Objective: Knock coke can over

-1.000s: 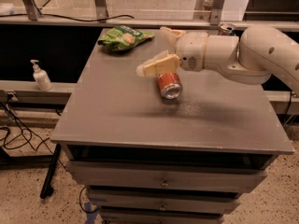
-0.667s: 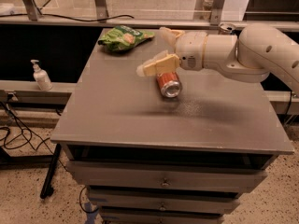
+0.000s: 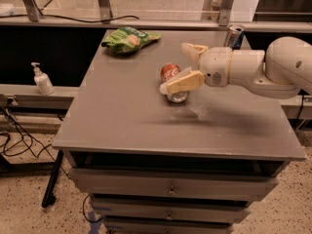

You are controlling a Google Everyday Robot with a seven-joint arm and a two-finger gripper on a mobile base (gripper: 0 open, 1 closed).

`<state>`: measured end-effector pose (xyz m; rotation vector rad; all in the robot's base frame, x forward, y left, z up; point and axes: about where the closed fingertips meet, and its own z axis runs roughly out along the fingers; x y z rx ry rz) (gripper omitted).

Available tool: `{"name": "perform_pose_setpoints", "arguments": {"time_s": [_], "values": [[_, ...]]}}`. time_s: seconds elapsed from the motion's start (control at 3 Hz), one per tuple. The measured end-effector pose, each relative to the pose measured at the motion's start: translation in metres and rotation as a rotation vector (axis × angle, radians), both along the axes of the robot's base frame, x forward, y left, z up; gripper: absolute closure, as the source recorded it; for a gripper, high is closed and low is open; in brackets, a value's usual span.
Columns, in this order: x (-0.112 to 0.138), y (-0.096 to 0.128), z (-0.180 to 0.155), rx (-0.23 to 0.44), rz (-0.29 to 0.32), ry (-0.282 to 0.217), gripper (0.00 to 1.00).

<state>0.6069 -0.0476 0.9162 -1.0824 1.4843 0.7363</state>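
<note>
The coke can [image 3: 170, 73] lies on its side on the grey table [image 3: 122, 121], right of the middle, with its silver end [image 3: 178, 97] towards the table's front. My gripper [image 3: 186, 66] reaches in from the right on the white arm [image 3: 253, 69]. It is open, its two cream fingers spread apart. The near finger [image 3: 184, 82] crosses in front of the can's middle. The far finger [image 3: 193, 49] stands behind and right of the can. The fingers hold nothing.
A green snack bag [image 3: 129, 39] lies at the table's back left. A slim silver-and-blue can [image 3: 235, 35] stands upright at the back right, behind the arm. A soap dispenser [image 3: 43, 80] stands on a ledge to the left. Drawers [image 3: 168, 189] are below the table top.
My gripper has drawn back to the right and a little towards the front. The can lies on its side in about the same place.
</note>
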Motion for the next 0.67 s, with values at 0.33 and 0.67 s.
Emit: {"name": "perform_pose_setpoints", "arguments": {"time_s": [0.33,0.67], "values": [[-0.008,-0.031,-0.009,-0.021,-0.033,0.009,0.00],[-0.018,-0.062,-0.009,-0.045,-0.056,0.006,0.00]]}}
